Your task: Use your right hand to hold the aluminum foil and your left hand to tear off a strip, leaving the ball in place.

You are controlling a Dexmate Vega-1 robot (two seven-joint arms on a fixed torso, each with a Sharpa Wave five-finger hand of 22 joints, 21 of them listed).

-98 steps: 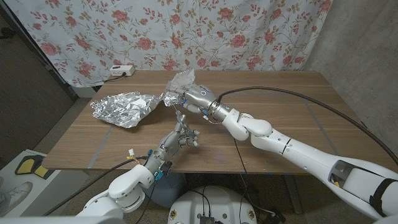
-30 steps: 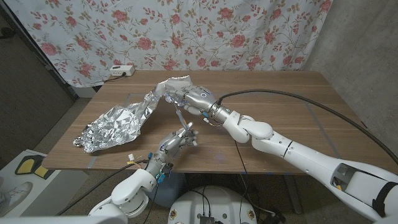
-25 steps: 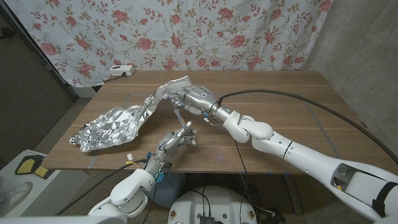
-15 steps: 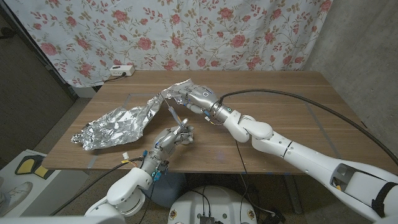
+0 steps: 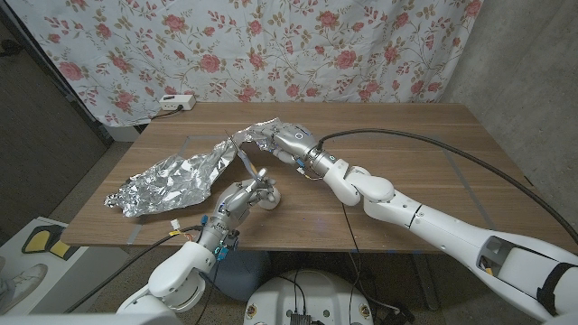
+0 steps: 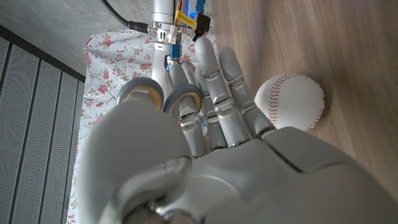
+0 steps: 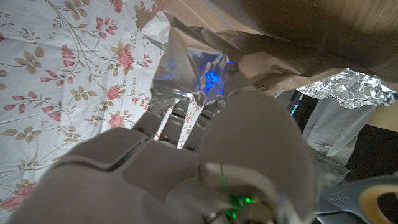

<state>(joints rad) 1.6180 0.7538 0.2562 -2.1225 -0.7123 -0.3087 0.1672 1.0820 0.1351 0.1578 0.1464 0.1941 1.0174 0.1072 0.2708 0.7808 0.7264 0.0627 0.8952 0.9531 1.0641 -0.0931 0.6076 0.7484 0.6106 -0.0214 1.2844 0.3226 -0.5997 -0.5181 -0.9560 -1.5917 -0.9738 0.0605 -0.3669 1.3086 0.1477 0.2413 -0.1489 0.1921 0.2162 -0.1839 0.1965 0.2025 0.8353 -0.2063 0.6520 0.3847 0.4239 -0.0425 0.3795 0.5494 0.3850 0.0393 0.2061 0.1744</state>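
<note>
Foil [image 5: 172, 181] lies crumpled and spread over the left part of the surface [image 5: 433, 171], reaching from near the left front edge up toward the middle, where one raised end of it is gripped by the right hand [image 5: 282, 143]. That hand is clenched on the foil above the surface — the right wrist view shows its fingers [image 7: 180, 118] reaching into a creased, shiny fold of foil [image 7: 199, 74]. The right arm runs in from the front right corner across the surface. The left hand [image 5: 244, 194] is near the front edge, just beside the foil's inner edge and below the right hand; its fingers [image 6: 217, 93] are straight and close together, holding a pair of scissors by the handles. In the left wrist view a ball [image 6: 290, 102] — white with red stitching — rests on the wood right beside those fingers; whether they touch it cannot be told. A white power strip [image 5: 176, 102] sits at the far left corner of the surface, before a flowered curtain [image 5: 298, 45].
</note>
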